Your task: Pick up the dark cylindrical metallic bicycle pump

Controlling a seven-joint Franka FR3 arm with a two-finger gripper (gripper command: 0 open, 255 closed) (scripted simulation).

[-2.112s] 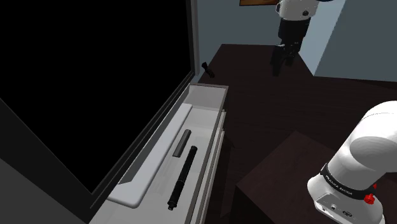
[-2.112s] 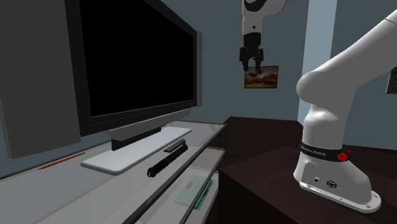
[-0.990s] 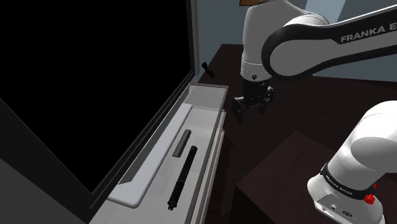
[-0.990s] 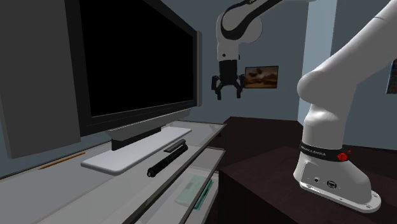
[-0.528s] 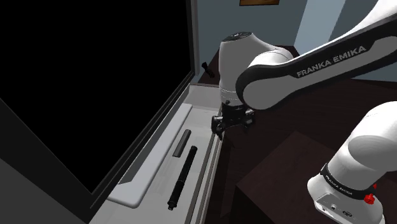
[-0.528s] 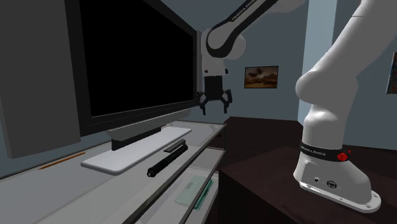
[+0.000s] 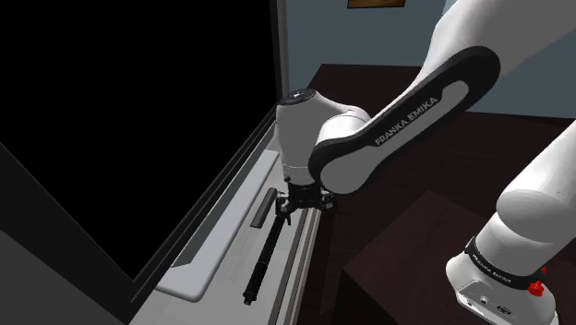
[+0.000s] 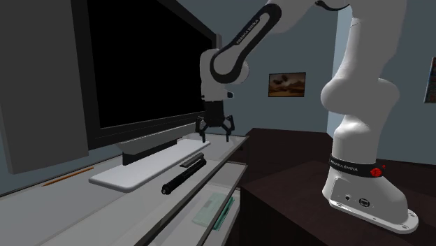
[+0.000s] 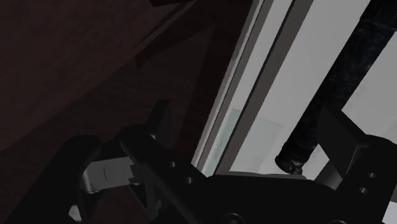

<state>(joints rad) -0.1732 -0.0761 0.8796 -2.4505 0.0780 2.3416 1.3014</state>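
Grey TV stand (image 7: 300, 146), mid-frame: arm bent downward, end effector (image 7: 300, 203) spread wide, empty, over bicycle pump (image 7: 263, 258).

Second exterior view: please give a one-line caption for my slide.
Open black gripper hangs over the grey stand, near one end of the dark bicycle pump.

Your arm (image 7: 462, 46): white rounded shells, dark joint bands, pale "FRANKA EMIKA" lettering (image 7: 411, 115) on one dark link; small red button (image 7: 536, 288) by the base collar; all-black two-finger end effector (image 8: 215, 136).
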